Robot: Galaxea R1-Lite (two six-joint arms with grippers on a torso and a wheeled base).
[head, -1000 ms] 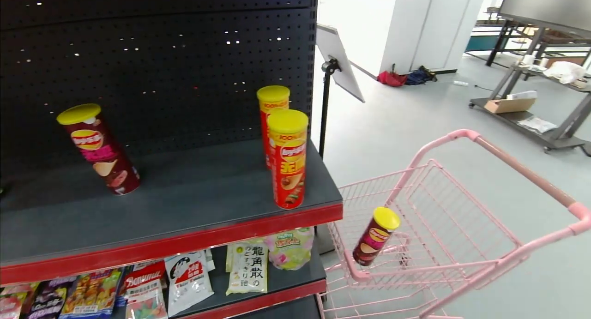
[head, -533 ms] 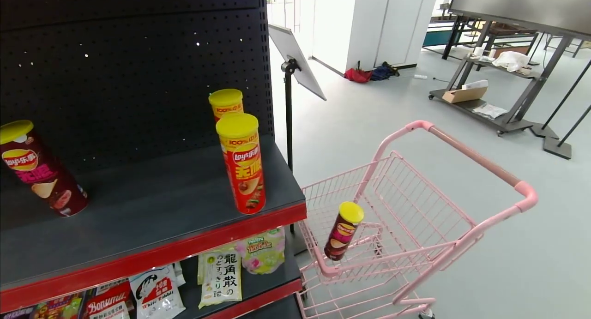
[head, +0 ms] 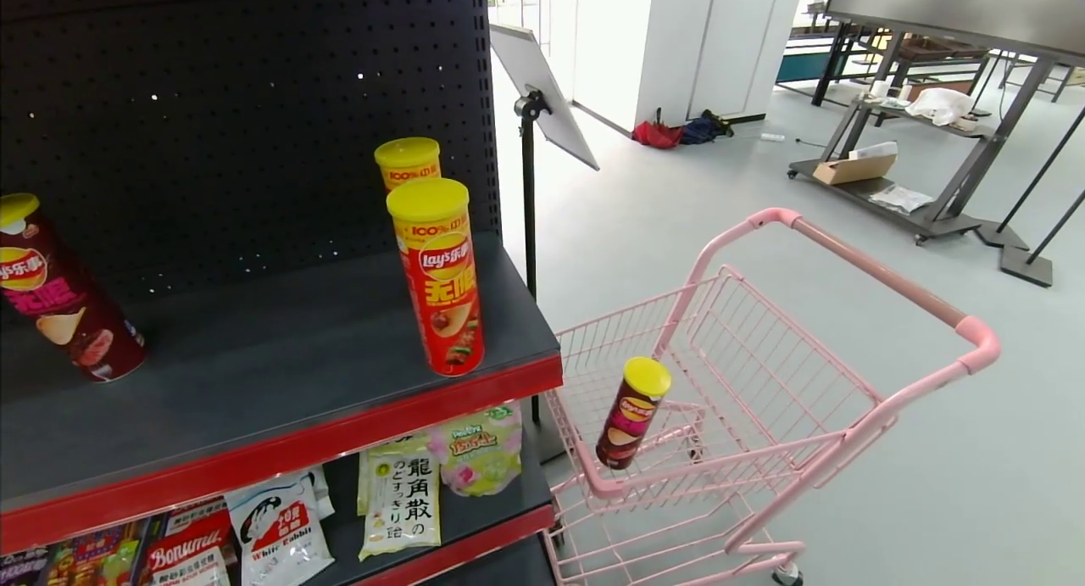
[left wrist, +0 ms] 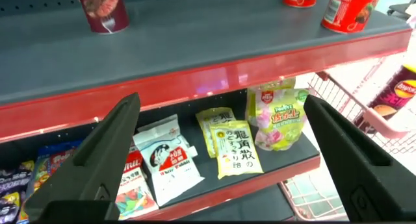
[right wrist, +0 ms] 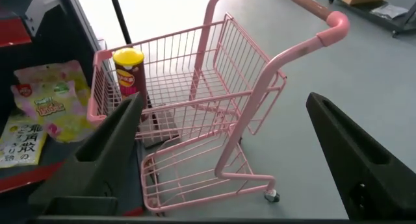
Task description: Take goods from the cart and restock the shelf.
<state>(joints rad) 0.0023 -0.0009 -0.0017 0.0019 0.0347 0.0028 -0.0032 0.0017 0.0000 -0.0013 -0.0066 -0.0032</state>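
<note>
Grey floor, black shelf (head: 280, 348): a maroon, yellow-lidded chip tube (head: 631, 416) stands in the pink wire cart (head: 856, 268), shelf-side corner. Likely light, stiff, slick; I'd clamp mid-body. My left gripper (left wrist: 221, 100) and right gripper (right wrist: 224, 97) gape empty.

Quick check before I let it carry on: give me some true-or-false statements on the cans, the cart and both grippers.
1. A lone can sits in the cart. True.
2. The top shelf carries four cans. False: three stand there, a dark red can at the left, and a front red can with a rear red can behind it at the right.
3. The right gripper is shut on a can. False: its fingers are open and empty, facing the cart.
4. The left gripper is open, facing the shelves. True.
5. Snack bags lie on the lower shelf. True.
</note>
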